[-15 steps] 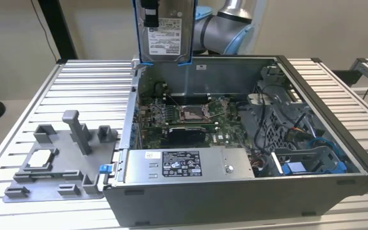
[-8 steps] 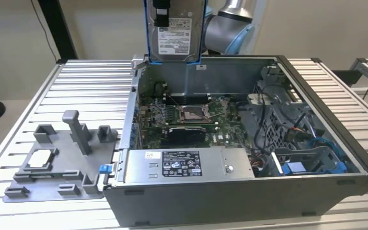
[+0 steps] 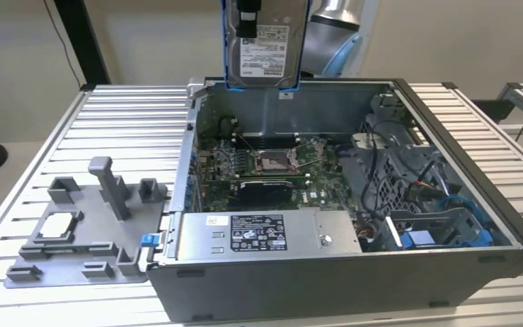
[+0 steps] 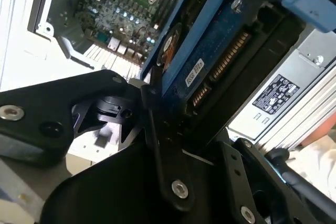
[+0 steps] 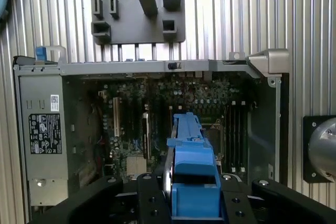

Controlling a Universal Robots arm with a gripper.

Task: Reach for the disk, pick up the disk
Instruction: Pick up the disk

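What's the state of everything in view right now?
disk: held upright above the computer case, label toward the exterior view.
tool: shut on the disk.
computer case: side open, motherboard exposed.
grey fixture: flat on the table, white-topped part seated in it.

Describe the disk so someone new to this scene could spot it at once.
Find the open computer case on the slatted table. Above its back wall, at the top of the exterior view, the hand holds the disk upright in the air. Unlike the labelled grey box and blue bracket down inside the case, it is silver with a white label, framed in blue.
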